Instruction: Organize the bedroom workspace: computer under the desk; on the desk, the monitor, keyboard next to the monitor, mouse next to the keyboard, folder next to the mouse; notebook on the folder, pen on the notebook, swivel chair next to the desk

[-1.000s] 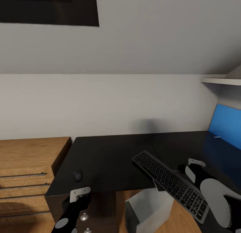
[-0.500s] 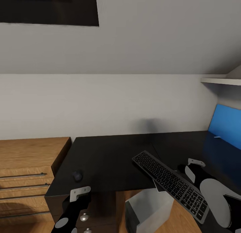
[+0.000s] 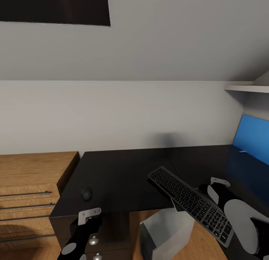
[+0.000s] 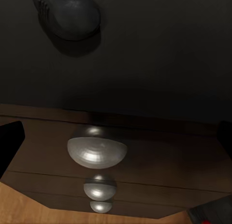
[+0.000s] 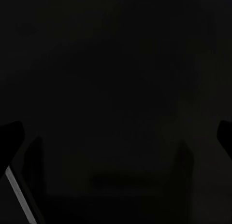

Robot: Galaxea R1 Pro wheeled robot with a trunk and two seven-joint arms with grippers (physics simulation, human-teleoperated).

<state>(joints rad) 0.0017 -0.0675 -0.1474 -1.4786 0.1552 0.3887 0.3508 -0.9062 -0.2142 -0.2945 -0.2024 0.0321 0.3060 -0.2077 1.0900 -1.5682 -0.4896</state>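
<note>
A dark mouse (image 3: 86,194) lies near the front left edge of the black desk (image 3: 123,174); in the left wrist view the mouse (image 4: 67,15) sits on the desk top just beyond the edge. My left gripper (image 3: 89,217) hangs in front of that edge, below the mouse, open and holding nothing. A dark keyboard (image 3: 190,201) rests on the desk, jutting over its front edge, beside my open, empty right gripper (image 3: 213,191). The right wrist view is almost all black. A grey computer case (image 3: 166,232) stands under the desk.
A wooden drawer unit (image 3: 30,185) adjoins the desk on the left. Round metal knobs (image 4: 96,152) mark the desk's drawer fronts. A blue panel (image 3: 254,138) stands at the desk's far right under a white shelf (image 3: 246,89). A grey wall runs behind.
The whole picture has shifted slightly, so the camera moved. Both arms, the keyboard and the mouse hold their places.
</note>
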